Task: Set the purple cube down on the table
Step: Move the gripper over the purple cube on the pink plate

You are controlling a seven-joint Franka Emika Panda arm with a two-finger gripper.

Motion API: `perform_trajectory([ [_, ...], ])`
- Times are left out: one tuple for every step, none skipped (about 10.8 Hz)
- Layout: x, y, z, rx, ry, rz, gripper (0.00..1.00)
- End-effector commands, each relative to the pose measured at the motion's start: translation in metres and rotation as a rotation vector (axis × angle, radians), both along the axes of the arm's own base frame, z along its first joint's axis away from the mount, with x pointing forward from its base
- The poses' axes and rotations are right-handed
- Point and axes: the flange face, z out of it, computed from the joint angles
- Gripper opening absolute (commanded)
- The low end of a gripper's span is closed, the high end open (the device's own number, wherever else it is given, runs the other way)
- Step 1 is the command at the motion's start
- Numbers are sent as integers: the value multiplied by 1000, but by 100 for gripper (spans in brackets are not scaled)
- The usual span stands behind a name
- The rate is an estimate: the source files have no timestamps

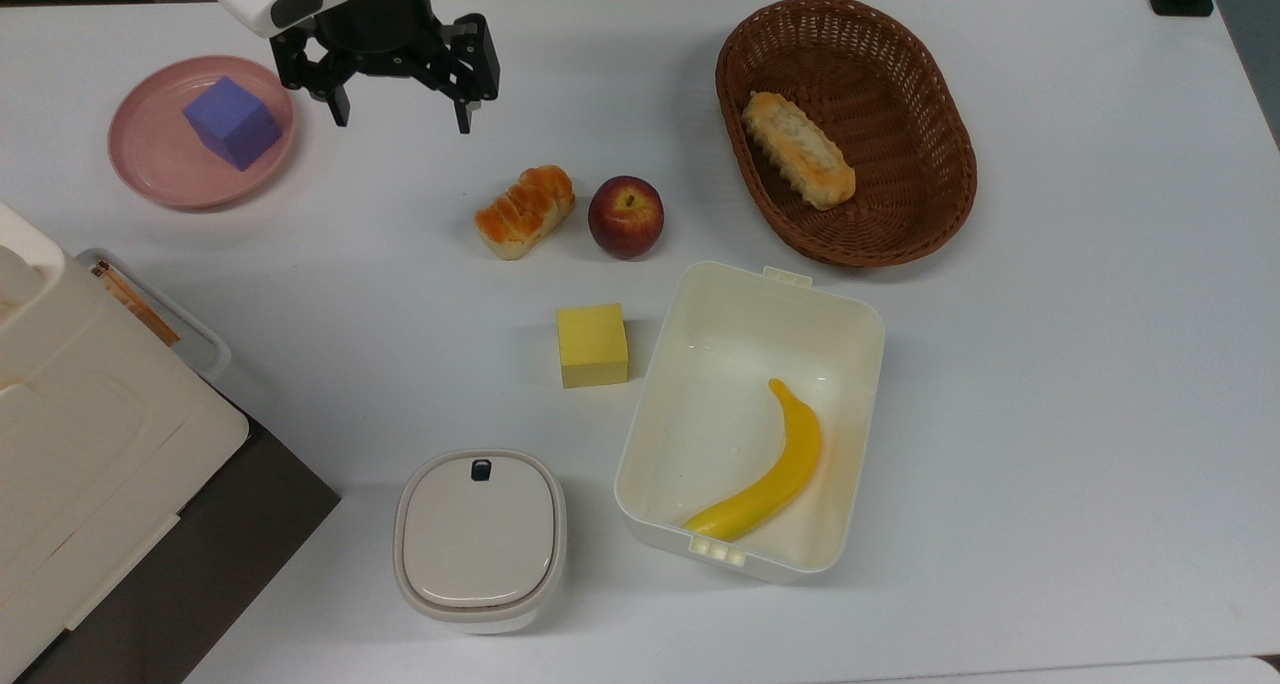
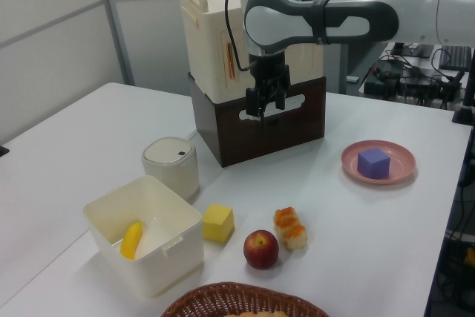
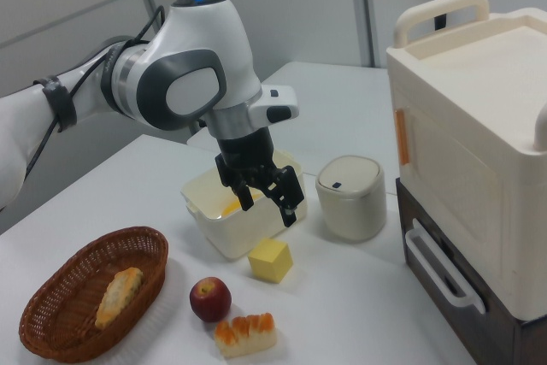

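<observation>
Meanwhile, purple cube sitting on the pink plate, gripper hovering just beside it (jaws spread, empty), white table beneath.

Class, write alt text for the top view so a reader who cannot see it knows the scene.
A purple cube sits on a pink plate at the top view's left, with the open, empty gripper hanging beside it. Across the white table lie a yellow block, an apple, a bread basket and a tub holding a banana.
</observation>
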Motion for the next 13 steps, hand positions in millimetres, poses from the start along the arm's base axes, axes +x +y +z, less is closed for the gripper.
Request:
perform_trajectory([
  [-16, 3, 5, -4, 48, 3, 100],
  [-16, 3, 5, -6, 50, 14, 100],
  [-16, 1, 5, -5, 53, 47, 100],
  [-19, -2, 5, -2, 69, 95, 100],
  [-22, -5, 2, 5, 102, 133, 100],
  [-27, -8, 2, 12, 133, 175, 100],
  [-31, -14, 7, 14, 132, 197, 100],
  [-37, -27, 13, -1, 136, 220, 100],
  [-42, -37, 11, -19, 177, 270, 100],
  [-47, -50, 8, -40, 215, 323, 100],
  [-52, -69, 4, -45, 254, 350, 100],
  [-59, -89, 1, -32, 275, 372, 100],
  [-64, -110, -4, -18, 287, 400, 100],
])
